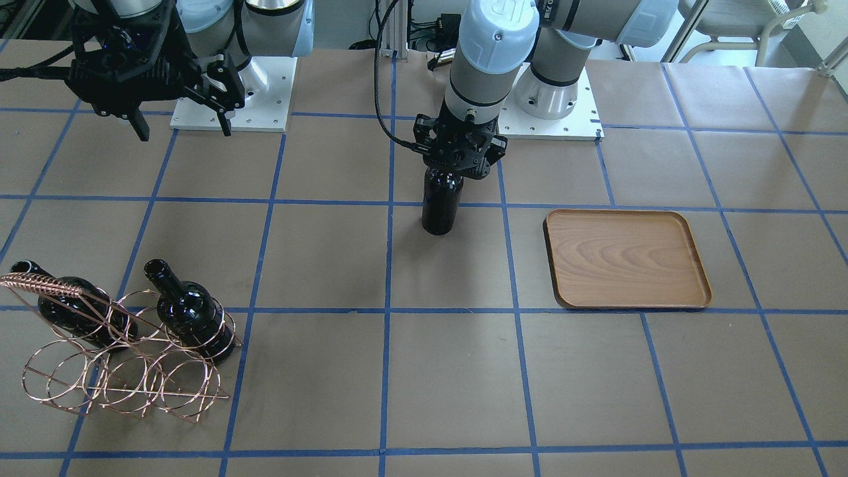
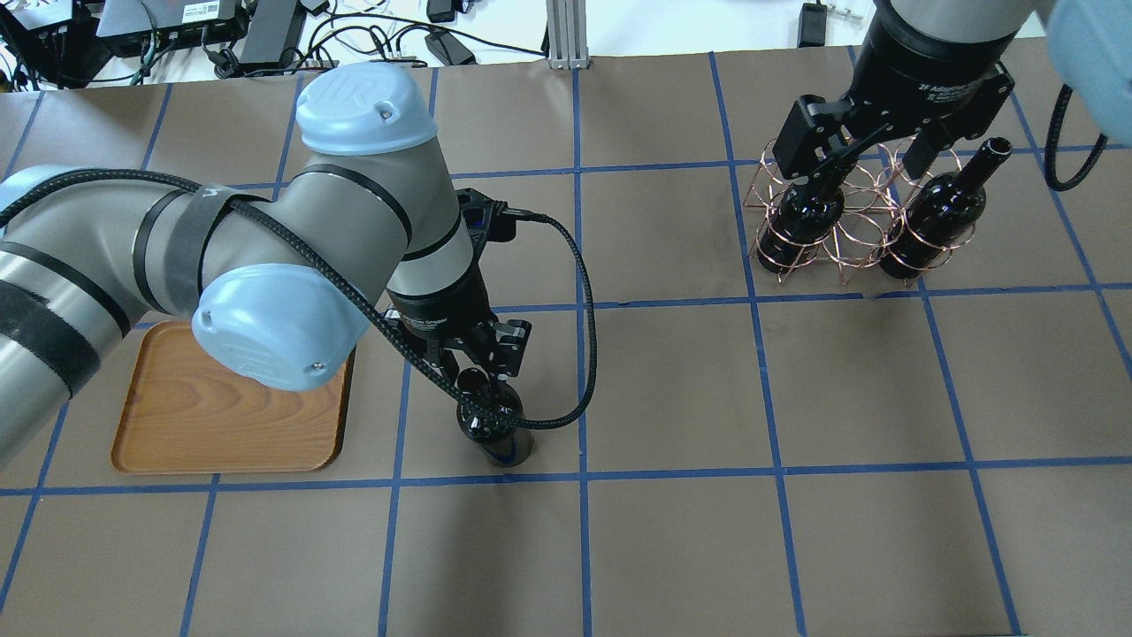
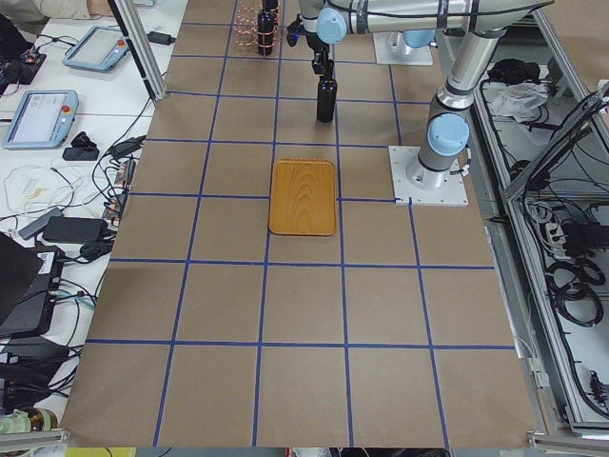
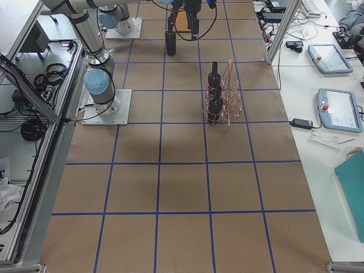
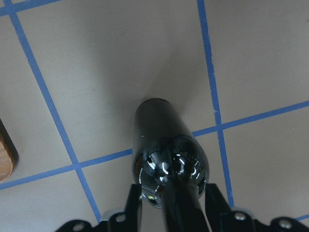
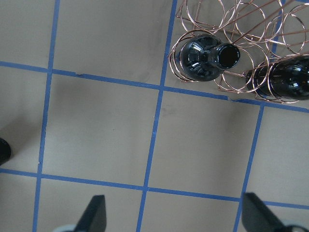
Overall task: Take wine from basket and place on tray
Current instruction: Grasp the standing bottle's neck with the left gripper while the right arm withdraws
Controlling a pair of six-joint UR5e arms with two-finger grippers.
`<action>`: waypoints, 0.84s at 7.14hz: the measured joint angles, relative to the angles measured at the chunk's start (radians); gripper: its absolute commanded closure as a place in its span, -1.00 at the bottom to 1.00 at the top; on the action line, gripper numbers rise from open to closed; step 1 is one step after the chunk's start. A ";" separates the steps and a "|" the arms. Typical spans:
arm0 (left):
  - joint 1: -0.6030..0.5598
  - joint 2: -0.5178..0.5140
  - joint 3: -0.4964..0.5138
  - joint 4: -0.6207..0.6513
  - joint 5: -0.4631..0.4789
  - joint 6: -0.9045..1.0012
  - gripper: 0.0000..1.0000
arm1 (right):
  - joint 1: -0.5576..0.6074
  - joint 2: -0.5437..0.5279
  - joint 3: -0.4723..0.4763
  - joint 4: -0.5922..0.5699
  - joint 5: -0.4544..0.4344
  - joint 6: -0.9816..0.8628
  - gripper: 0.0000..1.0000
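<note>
My left gripper (image 1: pixel 458 171) is part open around the neck of a near-black wine bottle (image 1: pixel 442 207), which stands upright at the table's middle. The base touches the table. It also shows in the overhead view (image 2: pixel 489 423) and the left wrist view (image 5: pixel 166 150). The wooden tray (image 1: pixel 626 260) lies bare beside it, one grid square away. My right gripper (image 2: pixel 853 164) is open and empty, high above the copper wire basket (image 2: pixel 847 232). The basket (image 1: pixel 126 371) holds two more bottles (image 1: pixel 192 318) (image 1: pixel 73 311).
Brown paper with blue tape grid lines covers the table. The two arm base plates (image 1: pixel 232 99) (image 1: pixel 553 112) sit at the robot's edge. Cables and devices lie beyond the far edge (image 2: pixel 265 35). The tray's corner (image 5: pixel 5 154) shows in the left wrist view.
</note>
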State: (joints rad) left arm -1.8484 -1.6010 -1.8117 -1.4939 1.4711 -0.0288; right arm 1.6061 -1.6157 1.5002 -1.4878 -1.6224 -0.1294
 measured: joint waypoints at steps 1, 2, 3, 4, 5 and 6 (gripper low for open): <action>0.000 0.000 0.000 -0.001 0.000 0.000 0.54 | 0.000 -0.001 0.000 0.000 -0.002 0.000 -1.00; -0.001 0.001 0.001 -0.008 0.000 0.000 1.00 | -0.001 -0.001 0.000 0.000 -0.004 0.000 -1.00; -0.001 0.001 0.001 -0.021 0.000 0.002 1.00 | -0.001 -0.001 -0.001 -0.001 -0.006 0.001 -1.00; -0.002 0.001 0.002 -0.033 0.000 0.005 1.00 | -0.002 -0.002 -0.002 -0.002 -0.010 0.000 -1.00; -0.002 0.001 0.005 -0.039 -0.003 0.006 0.84 | -0.004 -0.002 -0.003 -0.002 -0.020 0.000 -1.00; -0.003 -0.001 0.010 -0.040 -0.011 0.005 -0.32 | -0.005 -0.002 -0.003 -0.003 -0.026 0.000 -1.00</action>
State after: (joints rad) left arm -1.8510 -1.6016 -1.8016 -1.5339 1.4599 -0.0234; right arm 1.6013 -1.6180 1.4972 -1.4908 -1.6486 -0.1299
